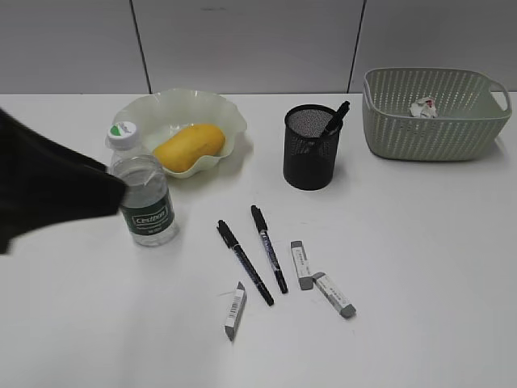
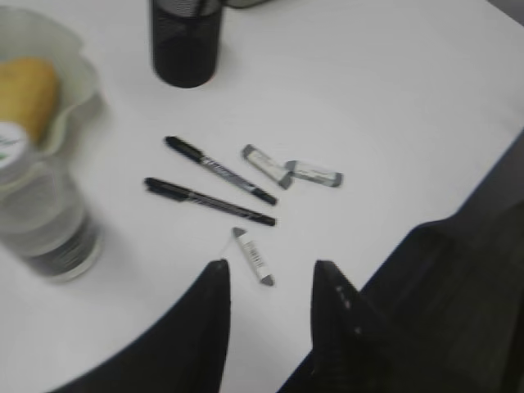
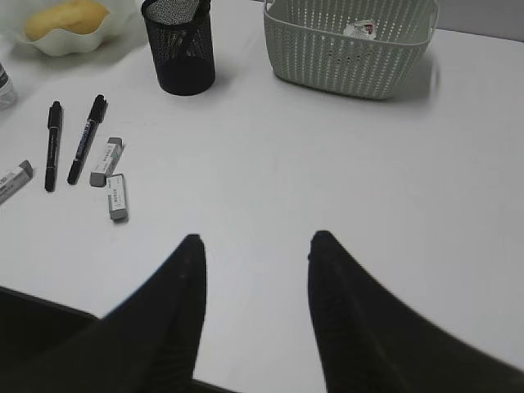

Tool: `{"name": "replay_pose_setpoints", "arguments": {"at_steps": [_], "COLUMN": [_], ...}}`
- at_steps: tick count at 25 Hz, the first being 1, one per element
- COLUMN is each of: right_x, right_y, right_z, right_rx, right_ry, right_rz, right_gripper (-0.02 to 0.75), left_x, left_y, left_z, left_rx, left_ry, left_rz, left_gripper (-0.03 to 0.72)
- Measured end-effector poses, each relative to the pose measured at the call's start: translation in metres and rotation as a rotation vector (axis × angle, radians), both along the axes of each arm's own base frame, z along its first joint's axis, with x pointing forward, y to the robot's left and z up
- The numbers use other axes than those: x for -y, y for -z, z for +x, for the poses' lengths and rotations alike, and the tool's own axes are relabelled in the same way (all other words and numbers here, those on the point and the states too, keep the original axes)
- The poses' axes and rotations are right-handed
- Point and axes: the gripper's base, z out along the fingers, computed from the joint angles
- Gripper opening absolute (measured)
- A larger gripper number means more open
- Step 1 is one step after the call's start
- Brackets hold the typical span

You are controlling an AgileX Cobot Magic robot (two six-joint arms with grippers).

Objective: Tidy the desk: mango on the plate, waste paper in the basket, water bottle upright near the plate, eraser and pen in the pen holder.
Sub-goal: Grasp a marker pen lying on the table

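Worktop [image 1: 420, 267]: plain white, carries everything below.

Basket [image 1: 436, 121]: pale green, woven-pattern sides, far right of the exterior view. Waste paper [image 1: 423, 107] lies inside it, white with a bit of red.

Plate [image 1: 230, 121]: pale green, wavy rim, far left of centre. Mango [image 1: 190, 147] rests in it, yellow-orange, lying on its side.

Left arm [image 1: 48, 186]: dark and blurred, enters from the left edge of the exterior view; its tip overlaps the bottle's left side, contact cannot be told. Left hand [image 2: 270, 278]: in the wrist view the two fingers stand apart with nothing between them, above the worktop near the barcoded eraser.

Right hand [image 3: 255, 246]: fingers apart, nothing between them, over bare worktop, well clear of the objects.

Water bottle [image 1: 145, 194]: upright, white cap, dark green label, just in front of the plate's left side.

Pen holder [image 1: 311, 149]: black mesh cup, between plate and basket. One pen in the holder [image 1: 335, 117] leans out over its right rim.

Two loose pens [image 1: 257, 250]: black, lying side by side in front of the holder, roughly parallel.

Three erasers: two grey ones [image 1: 321, 276] end to end just right of the pens, one barcoded eraser [image 1: 235, 309] lying left of the pen tips, nearest the camera.
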Motion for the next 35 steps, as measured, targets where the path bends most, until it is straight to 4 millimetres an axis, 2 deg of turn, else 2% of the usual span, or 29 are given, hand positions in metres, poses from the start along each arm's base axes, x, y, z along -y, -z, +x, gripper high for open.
{"name": "replay_pose_setpoints", "arguments": {"at_steps": [3,6,9,12,16,20,22,26,30,35], "right_x": [0.000,0.000,0.000,0.000,0.000,0.000,0.000,0.000,0.000,0.000], "right_y": [0.000,0.001,0.001,0.001,0.001,0.001,0.001,0.001,0.001,0.001], "right_z": [0.000,0.000,0.001,0.001,0.001,0.001,0.001,0.001,0.001,0.001], "right_rx": [0.000,-0.002,-0.004,-0.003,-0.003,-0.003,-0.003,-0.003,-0.003,-0.003], "right_ry": [0.000,0.000,0.000,0.000,0.000,0.000,0.000,0.000,0.000,0.000], "right_rz": [0.000,-0.002,-0.003,-0.003,-0.003,-0.003,-0.003,-0.003,-0.003,-0.004], "right_gripper": [0.331,0.331,0.331,0.331,0.331,0.331,0.331,0.330,0.330,0.330], "left_x": [0.050,0.102,0.136,0.153,0.162,0.153,0.144,0.137,0.138,0.140], "left_y": [0.024,0.056,0.084,0.105,0.125,0.149,0.164,0.186,0.202,0.205], "left_z": [0.001,0.000,0.017,0.050,0.090,0.121,0.132,0.141,0.144,0.151], "left_rx": [-0.034,-0.090,-0.177,-0.229,-0.303,-0.430,-0.515,-0.623,-0.652,-0.624], "left_ry": [0.123,0.200,0.046,-0.144,-0.301,-0.468,-0.583,-0.762,-0.848,-0.875], "left_rz": [0.062,0.215,0.330,0.347,0.255,0.205,0.190,0.165,0.135,0.107], "left_gripper": [0.241,0.239,0.239,0.259,0.332,0.429,0.446,0.449,0.419,0.388]}}
